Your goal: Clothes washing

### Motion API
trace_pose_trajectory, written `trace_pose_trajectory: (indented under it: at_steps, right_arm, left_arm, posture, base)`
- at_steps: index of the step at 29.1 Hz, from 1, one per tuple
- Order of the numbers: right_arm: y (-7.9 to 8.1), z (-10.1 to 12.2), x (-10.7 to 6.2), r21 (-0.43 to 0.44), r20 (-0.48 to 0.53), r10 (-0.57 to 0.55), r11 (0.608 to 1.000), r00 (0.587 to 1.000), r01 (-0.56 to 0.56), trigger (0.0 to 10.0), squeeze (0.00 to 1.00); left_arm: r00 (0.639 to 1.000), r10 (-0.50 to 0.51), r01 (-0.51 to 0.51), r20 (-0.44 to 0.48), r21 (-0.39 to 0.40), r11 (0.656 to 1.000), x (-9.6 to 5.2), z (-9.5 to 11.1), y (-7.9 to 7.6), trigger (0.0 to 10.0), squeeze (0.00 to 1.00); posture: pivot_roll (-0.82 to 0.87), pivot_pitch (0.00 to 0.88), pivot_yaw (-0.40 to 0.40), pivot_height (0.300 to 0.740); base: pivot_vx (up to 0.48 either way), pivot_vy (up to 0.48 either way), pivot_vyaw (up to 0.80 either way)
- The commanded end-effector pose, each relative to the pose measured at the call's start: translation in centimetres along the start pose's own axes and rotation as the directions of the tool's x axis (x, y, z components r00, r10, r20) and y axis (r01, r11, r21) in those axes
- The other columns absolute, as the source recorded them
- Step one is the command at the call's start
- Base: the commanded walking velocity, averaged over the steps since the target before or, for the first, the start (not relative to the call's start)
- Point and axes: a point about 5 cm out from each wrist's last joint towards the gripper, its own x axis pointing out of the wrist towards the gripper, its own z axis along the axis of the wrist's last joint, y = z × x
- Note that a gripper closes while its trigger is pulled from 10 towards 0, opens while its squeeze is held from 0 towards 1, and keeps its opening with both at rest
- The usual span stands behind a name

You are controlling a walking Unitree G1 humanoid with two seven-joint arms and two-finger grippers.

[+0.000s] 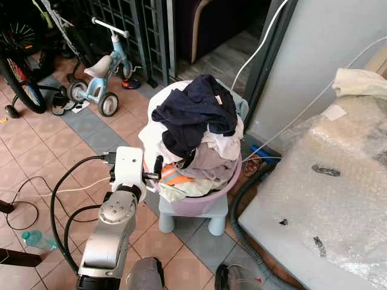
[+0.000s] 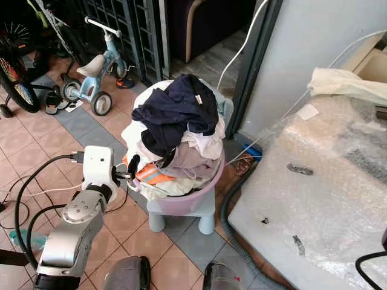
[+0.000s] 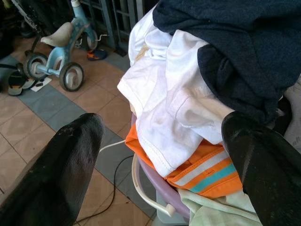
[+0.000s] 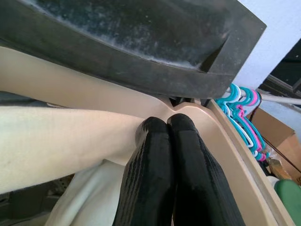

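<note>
A purple basin [image 1: 213, 192] heaped with laundry stands on a small pale blue stool [image 1: 195, 216]. A dark navy garment [image 1: 196, 112] tops the heap, over white cloth [image 3: 174, 108] and an orange piece with reflective stripes [image 3: 203, 175]. My left gripper [image 1: 155, 173] is open at the basin's left rim, with its fingers [image 3: 70, 155] spread on either side of the white and orange cloth. My right gripper [image 4: 164, 126] is shut, pinching a cream cloth [image 4: 61, 141]. That cream cloth [image 2: 347, 81] lies on top of the wrapped appliance at the right.
A large appliance in bubble wrap [image 1: 329, 193] takes up the right side. A grey hose [image 1: 237, 211] and cables [image 1: 36, 193] run over the tiled floor. A child's tricycle [image 1: 101, 74] and a bicycle wheel [image 1: 18, 81] stand at the back left. Teal hangers [image 4: 241, 113] hang near the right gripper.
</note>
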Motion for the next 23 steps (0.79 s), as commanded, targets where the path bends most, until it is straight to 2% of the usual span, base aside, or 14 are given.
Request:
trace_pose_trajectory:
  at_steps: [1,2,3,4,5,8,9,11,12,13,14,15,17,23]
  right_arm:
    - [-2.2,-0.4,0.4,0.027,-0.028,-0.080,0.996,0.996,0.081,0.0,0.00]
    - [-3.5,-0.9,0.6,0.014,-0.034,-0.117,0.993,0.993,0.117,0.0,0.00]
    - [-3.7,-1.0,0.6,0.013,-0.026,-0.106,0.994,0.994,0.107,0.8,0.00]
    - [-3.4,-0.9,0.6,0.014,-0.020,-0.083,0.996,0.996,0.083,4.9,0.00]
    - [-2.8,-0.8,0.5,0.009,-0.016,-0.027,1.000,1.000,0.027,10.0,0.00]
    - [0.8,-0.1,-0.3,0.069,0.040,0.199,0.977,0.979,-0.202,10.0,0.00]
    - [3.4,0.3,-1.1,0.072,0.052,0.323,0.943,0.945,-0.326,10.0,1.00]
    - [5.5,0.8,-1.9,0.051,0.074,0.405,0.911,0.911,-0.409,10.0,1.00]
    - [7.7,1.8,-3.1,-0.017,0.139,0.485,0.873,0.864,-0.487,10.0,1.00]
    - [7.7,1.8,-3.1,-0.017,0.139,0.485,0.873,0.864,-0.487,10.0,1.00]
    - [9.9,2.8,-4.5,-0.117,0.204,0.558,0.829,0.804,-0.546,10.0,1.00]
    - [10.9,3.1,-5.2,-0.162,0.233,0.593,0.805,0.771,-0.570,10.0,1.00]
    - [12.6,3.6,-6.6,-0.185,0.277,0.638,0.769,0.719,-0.612,10.0,1.00]
    - [15.6,5.0,-9.4,-0.225,0.395,0.683,0.721,0.615,-0.656,10.0,1.00]
  left_arm:
    - [1.000,0.000,0.000,-0.004,0.016,1.000,0.1,-0.2,0.2,10.0,0.00]
    - [1.000,0.000,0.000,-0.003,0.019,1.000,0.2,-0.2,0.3,10.0,0.00]
    - [1.000,-0.001,0.001,-0.002,0.019,1.000,0.3,-0.2,0.3,10.0,0.00]
    - [1.000,-0.001,0.001,-0.002,0.019,1.000,0.4,-0.2,0.3,10.0,0.00]
    - [1.000,-0.002,0.002,0.000,0.019,1.000,0.4,-0.1,0.3,10.0,0.00]
    - [1.000,-0.002,0.002,0.003,0.023,1.000,0.8,0.0,0.1,10.0,0.00]
    - [1.000,-0.010,0.010,0.008,0.022,1.000,0.9,0.2,-0.2,10.0,0.00]
    - [1.000,-0.016,0.016,0.017,0.020,1.000,1.0,0.4,-0.3,10.0,0.00]
    - [0.999,-0.018,0.017,0.029,0.026,1.000,1.2,0.6,-0.3,10.0,0.00]
    - [0.999,-0.018,0.017,0.029,0.026,1.000,1.2,0.6,-0.3,10.0,0.00]
    - [0.999,-0.020,0.018,0.042,0.037,0.999,1.5,1.0,-0.3,10.0,0.00]
    - [0.998,-0.021,0.019,0.053,0.045,0.999,1.6,1.3,-0.2,10.0,0.00]
    - [0.997,-0.006,0.002,0.078,0.055,0.998,1.9,1.9,0.2,10.0,0.00]
    - [0.991,0.037,-0.039,0.128,0.013,0.999,1.5,2.4,0.6,10.0,0.00]
  posture:
    - [0.05,0.066,0.017,0.740]
    - [0.05,0.065,0.020,0.740]
    - [0.04,0.061,0.023,0.740]
    - [0.04,0.060,0.024,0.740]
    - [0.04,0.058,0.025,0.740]
    - [0.03,0.051,0.029,0.740]
    - [0.03,0.045,0.032,0.740]
    - [0.03,0.042,0.033,0.740]
    - [0.04,0.032,0.034,0.740]
    - [0.04,0.032,0.034,0.740]
    - [0.04,0.028,0.028,0.740]
    - [0.04,0.029,0.025,0.740]
    - [0.05,0.029,0.024,0.740]
    - [0.04,0.029,0.048,0.740]
  base:
    - [0.000,0.000,0.00]
    - [0.000,0.000,0.00]
    - [0.000,0.000,0.00]
    - [0.000,0.000,0.00]
    - [0.000,0.000,0.00]
    - [0.000,0.000,0.00]
    - [0.000,0.000,0.00]
    - [0.000,0.000,0.00]
    - [0.000,0.000,0.00]
    - [0.000,0.000,0.00]
    - [0.000,0.000,0.00]
    - [0.000,0.000,0.00]
    - [0.000,0.000,0.00]
    - [0.000,0.000,0.00]
